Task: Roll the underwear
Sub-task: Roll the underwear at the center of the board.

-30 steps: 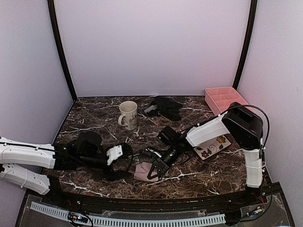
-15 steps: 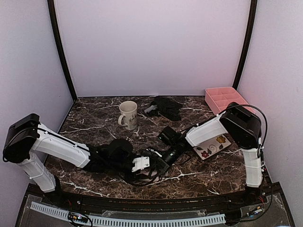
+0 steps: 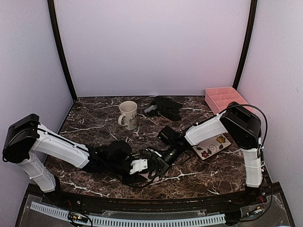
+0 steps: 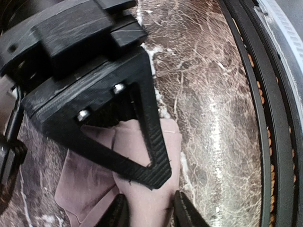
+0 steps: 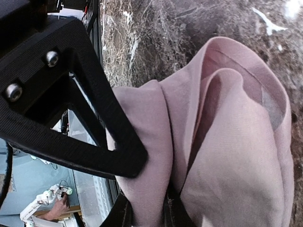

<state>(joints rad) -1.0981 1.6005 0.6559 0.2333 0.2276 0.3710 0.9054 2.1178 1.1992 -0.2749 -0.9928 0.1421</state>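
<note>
The pale pink underwear [image 4: 142, 198] lies bunched near the table's front edge, mostly hidden under both grippers in the top view. My left gripper [image 4: 149, 215] is closing on a raised fold of it, one finger at each side. My right gripper [image 5: 144, 213] pinches another fold of the same pink underwear [image 5: 236, 156]. Its triangular finger [image 4: 151, 156] lies over the cloth just ahead of my left fingertips. In the top view the two grippers meet nose to nose, left [image 3: 143, 169] and right [image 3: 158, 168]. The black underwear [image 3: 165, 107] lies crumpled at the back.
A cream mug [image 3: 128, 114] stands at the back left of centre. A pink divided box [image 3: 223, 98] sits at the back right. The flowered plate [image 3: 213, 145] lies under the right arm. The table's front rim [image 4: 265, 142] runs close beside the pink cloth.
The left arm swung in from the left to the pink underwear, and its jaws are closing from wide open onto a fold. The right gripper kept its hold and barely moved.
</note>
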